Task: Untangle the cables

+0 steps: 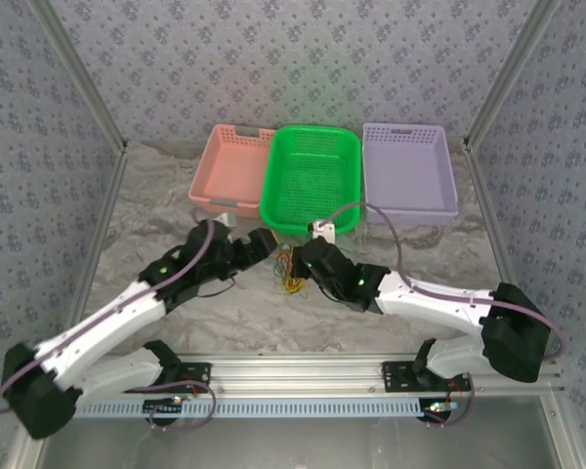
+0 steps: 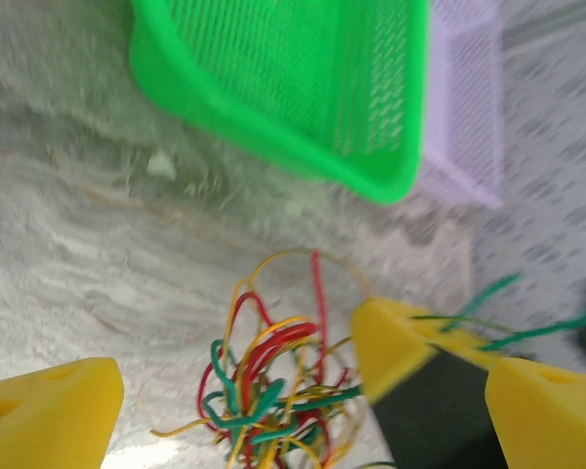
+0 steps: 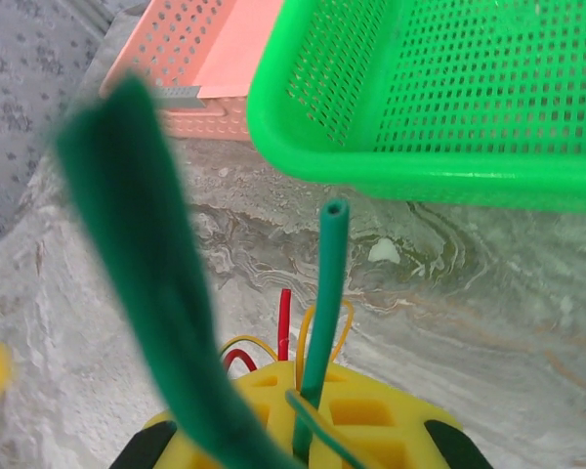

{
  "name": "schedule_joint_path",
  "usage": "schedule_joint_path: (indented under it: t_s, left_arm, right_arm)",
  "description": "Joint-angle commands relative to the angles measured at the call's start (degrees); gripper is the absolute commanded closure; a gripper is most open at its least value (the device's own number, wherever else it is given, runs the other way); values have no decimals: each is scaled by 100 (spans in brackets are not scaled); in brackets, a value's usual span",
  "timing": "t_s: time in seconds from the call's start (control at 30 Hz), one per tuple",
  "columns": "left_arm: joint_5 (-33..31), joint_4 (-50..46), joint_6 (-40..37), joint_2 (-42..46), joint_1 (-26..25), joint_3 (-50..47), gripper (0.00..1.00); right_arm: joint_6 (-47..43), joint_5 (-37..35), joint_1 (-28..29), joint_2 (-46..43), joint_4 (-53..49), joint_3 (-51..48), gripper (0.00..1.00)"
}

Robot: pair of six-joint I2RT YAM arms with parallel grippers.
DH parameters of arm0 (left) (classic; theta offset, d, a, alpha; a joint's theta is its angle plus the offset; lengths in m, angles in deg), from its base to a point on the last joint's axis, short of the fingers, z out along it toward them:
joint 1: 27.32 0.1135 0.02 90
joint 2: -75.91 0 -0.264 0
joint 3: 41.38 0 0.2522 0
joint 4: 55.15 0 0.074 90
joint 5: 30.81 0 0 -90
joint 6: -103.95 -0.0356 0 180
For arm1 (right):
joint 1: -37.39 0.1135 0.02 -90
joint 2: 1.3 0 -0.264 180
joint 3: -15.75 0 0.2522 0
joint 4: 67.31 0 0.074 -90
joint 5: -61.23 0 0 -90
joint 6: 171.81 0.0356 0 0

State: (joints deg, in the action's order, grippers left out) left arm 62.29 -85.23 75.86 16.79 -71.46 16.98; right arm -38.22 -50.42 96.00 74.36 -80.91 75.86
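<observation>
Marbled grey-white tabletop (image 1: 146, 195) below, speckled blue-grey walls all round. Straight to the left gripper (image 2: 303, 396): its yellow fingers (image 2: 49, 410) stand wide apart and grip nothing. The tangle of thin yellow, red and green cables (image 2: 264, 391) hangs above the tabletop between and just ahead of them.

Now the right gripper (image 3: 313, 391): it's clamped tight on green cable strands (image 3: 324, 283), which stick up out of its yellow pads. From the left wrist, those strands trail off to the right from its tip.

Both grippers meet at the tangle, mid-table, just in front of the green plastic mesh basket (image 1: 272, 191). The pink mesh basket (image 1: 203, 186) sits on its left and the lilac mesh basket (image 1: 410, 210) on its right, all three side by side at the back.
</observation>
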Motion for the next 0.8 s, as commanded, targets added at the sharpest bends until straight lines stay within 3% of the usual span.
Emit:
schedule_joint_path:
  t_s: [0.0,0.2,0.5,0.57,0.7,0.77]
  left_arm:
    - [324,-277,-170,-459,-250,190,9]
    - [465,133,-360,-1138,-317,225,21]
    - [398,988,-254,-1601,-324,71,30]
    - [307,1260,-169,-1638,-327,-2,44]
    - [2,1497,2,-1533,-326,-158,94]
    - [-216,1565,57,-1319,-325,-267,100]
  right_arm:
    - [-706,78,-46,-138,-4,123,100]
    - [-703,578,-202,-373,259,-36,100]
    - [-513,969,-297,-611,423,-202,100]
    - [-451,950,-300,-672,421,-251,100]
    - [-324,812,-347,-866,322,-392,100]
    - [-115,747,-427,-1039,238,-556,100]
